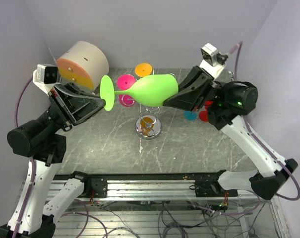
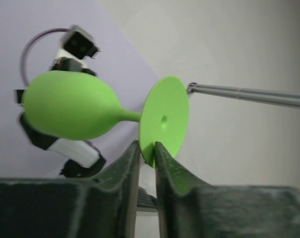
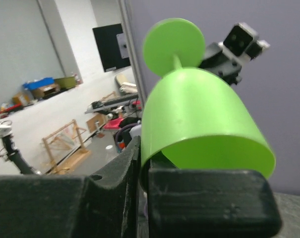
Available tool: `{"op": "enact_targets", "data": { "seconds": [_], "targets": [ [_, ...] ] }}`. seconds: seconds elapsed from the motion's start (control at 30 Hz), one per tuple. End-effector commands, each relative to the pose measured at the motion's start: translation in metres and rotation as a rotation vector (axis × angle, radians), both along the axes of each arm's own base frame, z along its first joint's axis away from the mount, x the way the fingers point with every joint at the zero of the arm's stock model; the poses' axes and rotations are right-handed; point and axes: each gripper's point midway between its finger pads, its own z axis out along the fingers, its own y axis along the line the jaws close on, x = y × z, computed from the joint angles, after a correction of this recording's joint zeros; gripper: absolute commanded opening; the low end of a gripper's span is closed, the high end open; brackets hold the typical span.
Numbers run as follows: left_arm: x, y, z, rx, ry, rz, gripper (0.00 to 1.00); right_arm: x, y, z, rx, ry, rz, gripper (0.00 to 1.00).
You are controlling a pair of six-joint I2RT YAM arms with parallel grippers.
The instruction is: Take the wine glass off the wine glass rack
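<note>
A lime-green wine glass (image 1: 154,89) lies horizontal in the air between my two grippers, above the wine glass rack (image 1: 155,132), whose chrome base shows below it. My left gripper (image 1: 106,103) is opening around the edge of the glass's round foot (image 2: 164,119); its fingertips (image 2: 133,151) stand a little apart around the rim. My right gripper (image 1: 175,95) is shut on the wall of the bowl (image 3: 199,119) at its open mouth, one finger inside. Part of the rack is hidden under the glass. A silver wire arm (image 2: 249,93) ends beside the foot.
Pink (image 1: 126,82), orange (image 1: 143,69), blue (image 1: 190,115) and red (image 1: 205,115) glass feet show around the rack. A beige cylinder with an orange face (image 1: 83,63) stands at the back left. Purple walls close in the back and both sides.
</note>
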Motion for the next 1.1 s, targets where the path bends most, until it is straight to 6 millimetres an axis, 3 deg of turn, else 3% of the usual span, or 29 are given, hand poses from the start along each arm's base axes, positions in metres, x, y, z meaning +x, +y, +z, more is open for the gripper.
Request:
{"op": "enact_targets", "data": {
  "seconds": [0.0, 0.1, 0.2, 0.23, 0.33, 0.43, 0.5, 0.6, 0.77, 0.97, 1.07],
  "targets": [
    [0.017, -0.009, -0.029, 0.143, 0.033, 0.113, 0.39, 0.014, -0.003, 0.002, -0.002, 0.012, -0.179, 0.0],
    [0.04, -0.006, -0.054, 0.238, 0.125, 0.264, 0.47, 0.018, -0.018, 0.005, -0.017, 0.014, -0.345, 0.0],
    [0.059, 0.006, -0.078, 0.324, 0.224, 0.429, 0.48, 0.03, -0.043, 0.006, -0.055, 0.04, -0.582, 0.0],
    [0.067, 0.014, -0.094, 0.372, 0.289, 0.496, 0.48, 0.036, -0.055, 0.007, -0.066, 0.056, -0.678, 0.0],
    [0.077, 0.039, -0.116, 0.468, 0.332, 0.693, 0.47, 0.058, -0.104, 0.002, -0.141, 0.156, -0.998, 0.0],
    [0.08, 0.055, -0.129, 0.527, 0.362, 0.795, 0.46, 0.081, -0.159, -0.028, -0.281, 0.307, -1.309, 0.0],
    [0.081, 0.06, -0.136, 0.557, 0.373, 0.824, 0.46, 0.09, -0.195, -0.063, -0.426, 0.423, -1.505, 0.0],
    [0.085, 0.065, -0.147, 0.597, 0.392, 0.854, 0.46, 0.095, -0.226, -0.107, -0.625, 0.528, -1.673, 0.0],
    [0.098, 0.071, -0.171, 0.716, 0.442, 0.892, 0.44, 0.097, -0.229, -0.168, -0.897, 0.609, -1.711, 0.0],
    [0.111, 0.083, -0.21, 0.912, 0.542, 0.934, 0.44, 0.095, -0.209, -0.205, -1.086, 0.618, -1.594, 0.0],
    [0.117, 0.084, -0.227, 0.979, 0.571, 0.924, 0.44, 0.099, -0.2, -0.232, -1.204, 0.623, -1.553, 0.0]
  ]
}}
